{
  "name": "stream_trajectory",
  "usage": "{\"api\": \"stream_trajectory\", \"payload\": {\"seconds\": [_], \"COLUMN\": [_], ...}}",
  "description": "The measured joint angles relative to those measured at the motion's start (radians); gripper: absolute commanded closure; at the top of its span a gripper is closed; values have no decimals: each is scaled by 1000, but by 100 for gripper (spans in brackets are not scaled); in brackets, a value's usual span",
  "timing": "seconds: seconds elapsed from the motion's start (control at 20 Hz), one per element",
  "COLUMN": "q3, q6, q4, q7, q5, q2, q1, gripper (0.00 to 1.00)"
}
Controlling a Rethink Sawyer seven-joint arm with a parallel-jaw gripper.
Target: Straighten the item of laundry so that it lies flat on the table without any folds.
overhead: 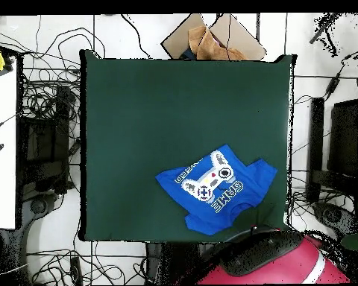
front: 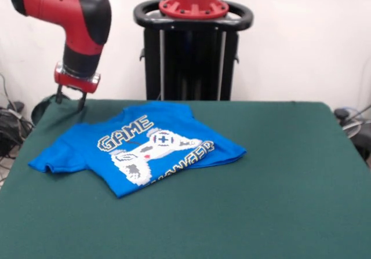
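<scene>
Gripper (front: 71, 99) poised fingers apart, empty, above table (front: 290, 178) far corner beside T-shirt (front: 139, 149) collar, apparently for a tug; shirt creased there, lower hem folded under

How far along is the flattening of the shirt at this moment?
Not finished. Done: the shirt lies print up on the table, most of the controller showing. In hand: nothing; the gripper hovers near the table's far corner, beside the shirt, apart from it, fingers open and empty. Left: the lower part is folded under, cutting off "CHANGER", so it still needs spreading.
</scene>
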Motion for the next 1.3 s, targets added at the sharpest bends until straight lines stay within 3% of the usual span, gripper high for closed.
{"api": "stream_trajectory", "payload": {"seconds": [0.6,1.3], "q3": [94,301], "q6": [54,283], "q4": [43,143], "q7": [0,0], "q5": [51,191], "q2": [-52,-197], "q1": [81,89], "gripper": [0,0]}}
